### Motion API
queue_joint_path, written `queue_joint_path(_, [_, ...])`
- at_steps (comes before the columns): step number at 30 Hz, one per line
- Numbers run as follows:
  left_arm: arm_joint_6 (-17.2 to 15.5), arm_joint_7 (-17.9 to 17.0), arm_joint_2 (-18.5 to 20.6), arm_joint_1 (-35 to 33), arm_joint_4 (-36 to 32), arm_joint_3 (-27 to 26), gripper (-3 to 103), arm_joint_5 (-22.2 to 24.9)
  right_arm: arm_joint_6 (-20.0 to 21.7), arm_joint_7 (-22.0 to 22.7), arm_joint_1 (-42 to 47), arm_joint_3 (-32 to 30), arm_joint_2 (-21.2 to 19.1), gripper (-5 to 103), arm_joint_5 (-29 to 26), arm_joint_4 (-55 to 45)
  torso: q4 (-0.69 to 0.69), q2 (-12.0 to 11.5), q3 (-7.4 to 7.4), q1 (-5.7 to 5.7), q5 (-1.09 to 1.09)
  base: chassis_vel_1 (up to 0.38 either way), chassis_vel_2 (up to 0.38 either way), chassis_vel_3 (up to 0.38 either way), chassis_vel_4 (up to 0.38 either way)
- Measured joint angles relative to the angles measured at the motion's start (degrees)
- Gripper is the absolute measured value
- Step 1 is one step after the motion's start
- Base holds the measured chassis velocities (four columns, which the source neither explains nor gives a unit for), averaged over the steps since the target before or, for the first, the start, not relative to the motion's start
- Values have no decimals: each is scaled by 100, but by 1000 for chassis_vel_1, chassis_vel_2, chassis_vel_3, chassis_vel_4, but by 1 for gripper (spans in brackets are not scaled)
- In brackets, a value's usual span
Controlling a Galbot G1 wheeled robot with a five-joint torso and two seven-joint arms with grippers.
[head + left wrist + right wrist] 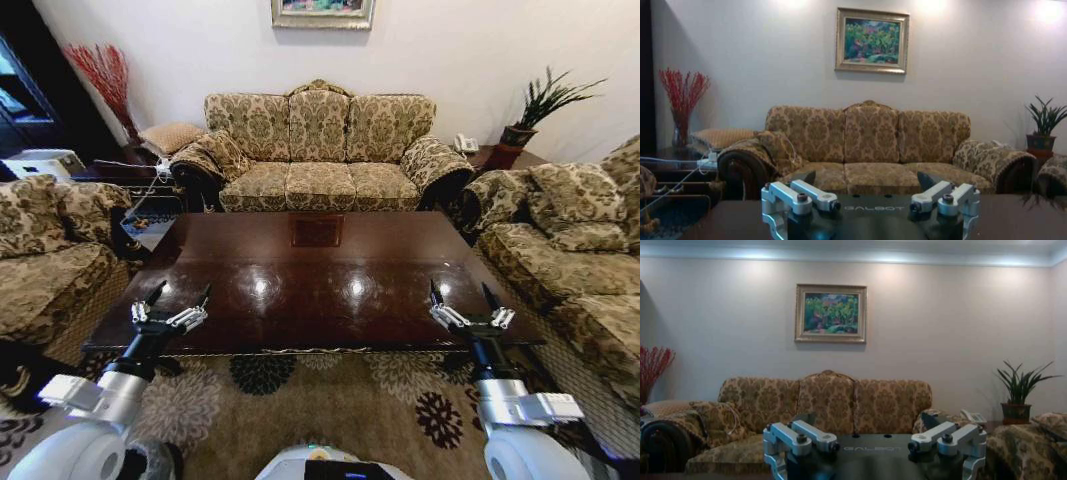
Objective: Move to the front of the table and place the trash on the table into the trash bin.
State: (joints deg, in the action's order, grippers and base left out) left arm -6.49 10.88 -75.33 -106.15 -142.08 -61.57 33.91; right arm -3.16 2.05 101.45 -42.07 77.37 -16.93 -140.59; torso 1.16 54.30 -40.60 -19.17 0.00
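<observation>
I have the robot facing the long side of the tabletop [320, 275], a glossy dark brown slab with ceiling lights glinting off it, and from the head view both arms reach forward over its near edge. My left tool [180, 298] hangs above the near left corner with its two dark fingers spread wide and nothing between them; the right tool [463, 298] mirrors it above the near right corner, equally wide apart and holding nothing. Through the left wrist view I see that tool's silver knuckles [870, 195] level above the dark wood, pointed straight at the patterned sofa [867, 145] on the far side, with a framed painting [872, 41] on the wall above it. The right wrist view gives much the same picture — its tool [873, 436] gaping and level, the same sofa [827, 405] and painting [831, 313] ahead, and a potted plant [1018, 390] off to one side. Armchairs flank the tabletop: one [45, 260] on my left, another [575, 250] on my right. A vase of red twigs [105, 80] stands in the far left corner of the room. A patterned rug [330, 400] covers the floor between the robot and the tabletop.
</observation>
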Motion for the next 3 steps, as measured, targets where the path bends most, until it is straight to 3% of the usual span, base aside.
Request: queue_joint_path(3, [1, 0, 0, 0, 0, -1, 100, 0, 0, 1, 0, 0, 0, 100, 1, 1, 0, 0, 0, 0, 0, 0, 0, 0, 0])
